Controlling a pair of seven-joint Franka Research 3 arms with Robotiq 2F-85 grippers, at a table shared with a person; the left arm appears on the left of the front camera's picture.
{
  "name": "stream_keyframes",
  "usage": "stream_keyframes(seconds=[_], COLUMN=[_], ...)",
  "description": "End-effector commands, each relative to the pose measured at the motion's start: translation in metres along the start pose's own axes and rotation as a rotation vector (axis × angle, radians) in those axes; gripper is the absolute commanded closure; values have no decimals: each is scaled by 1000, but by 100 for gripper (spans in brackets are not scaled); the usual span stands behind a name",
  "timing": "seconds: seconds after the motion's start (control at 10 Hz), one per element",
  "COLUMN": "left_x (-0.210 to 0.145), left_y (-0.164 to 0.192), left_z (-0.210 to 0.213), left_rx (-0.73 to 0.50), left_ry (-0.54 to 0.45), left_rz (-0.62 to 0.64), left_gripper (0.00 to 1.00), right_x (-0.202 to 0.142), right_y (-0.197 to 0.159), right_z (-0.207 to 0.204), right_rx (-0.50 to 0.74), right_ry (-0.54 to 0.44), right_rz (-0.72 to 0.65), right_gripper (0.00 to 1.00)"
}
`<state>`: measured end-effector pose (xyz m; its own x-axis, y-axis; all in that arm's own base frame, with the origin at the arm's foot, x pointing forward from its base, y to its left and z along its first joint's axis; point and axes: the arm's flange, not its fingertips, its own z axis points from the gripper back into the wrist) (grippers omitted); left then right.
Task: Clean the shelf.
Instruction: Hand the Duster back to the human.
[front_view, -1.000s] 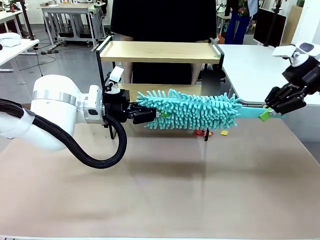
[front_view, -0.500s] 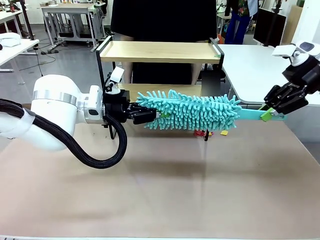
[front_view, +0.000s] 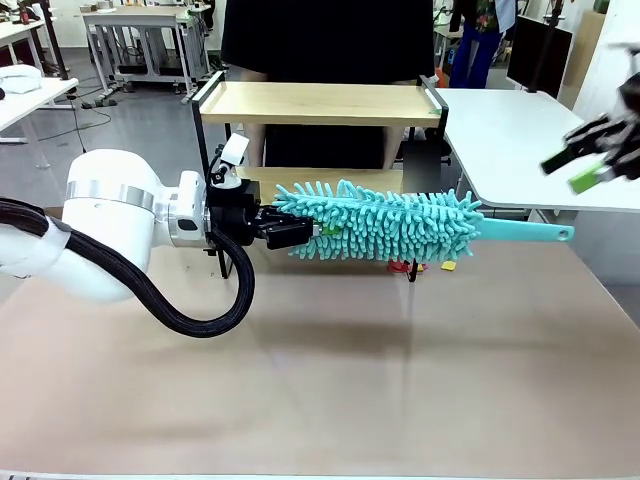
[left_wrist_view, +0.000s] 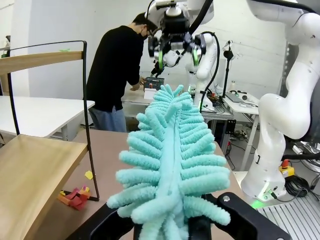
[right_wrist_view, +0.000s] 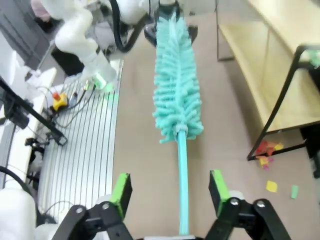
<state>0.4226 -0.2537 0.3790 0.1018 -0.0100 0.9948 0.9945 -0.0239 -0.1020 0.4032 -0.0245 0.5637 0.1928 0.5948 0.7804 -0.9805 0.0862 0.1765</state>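
One pincer now carries the duster alone: the left pincer (front_view: 292, 230) is clamped on the fluffy end of the turquoise duster (front_view: 385, 223), holding it level above the brown counter (front_view: 330, 380) with its thin handle (front_view: 525, 233) pointing toward the robot's right. A second ago the right pincer (front_view: 585, 165) was closed on the tip of that handle; it has since let go, its green pads (right_wrist_view: 122, 192) standing wide apart in the right wrist view with the handle running free between them, and it has lifted up and away to the counter's right edge. The handover therefore looks finished, though the left arm grips the head rather than the handle, which may make wiping awkward. The shelf (front_view: 320, 103) stands just behind the duster at the far side of the counter, in front of the person; both wooden boards look bare, and a few small coloured scraps (front_view: 415, 267) lie on the counter by its right legs. Sweeping the boards has probably not begun.
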Motion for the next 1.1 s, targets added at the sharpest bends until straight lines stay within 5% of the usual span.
stream_keyframes(seconds=[0.0, 0.5, 0.6, 0.7, 1.0], left_x=[1, 1, 1, 0, 57], left_y=[0, 0, 0, 0, -16], left_z=[-1, -1, -1, 0, 41], left_rx=[-2, -2, -2, 0, 108], left_ry=[0, 0, 0, 2, -71], left_rz=[-11, -11, -11, 0, -49], left_gripper=[100, 100, 100, 83, 83], right_x=[1, -28, -24, -24, -24], right_y=[9, 32, 33, 33, 33], right_z=[38, 111, 106, 106, 106], right_rx=[-54, -146, -164, -164, -164], right_ry=[-136, -321, -257, -257, -257], right_rz=[-10, -26, -33, -33, -33], right_gripper=[0, 0, 0, 0, 0])
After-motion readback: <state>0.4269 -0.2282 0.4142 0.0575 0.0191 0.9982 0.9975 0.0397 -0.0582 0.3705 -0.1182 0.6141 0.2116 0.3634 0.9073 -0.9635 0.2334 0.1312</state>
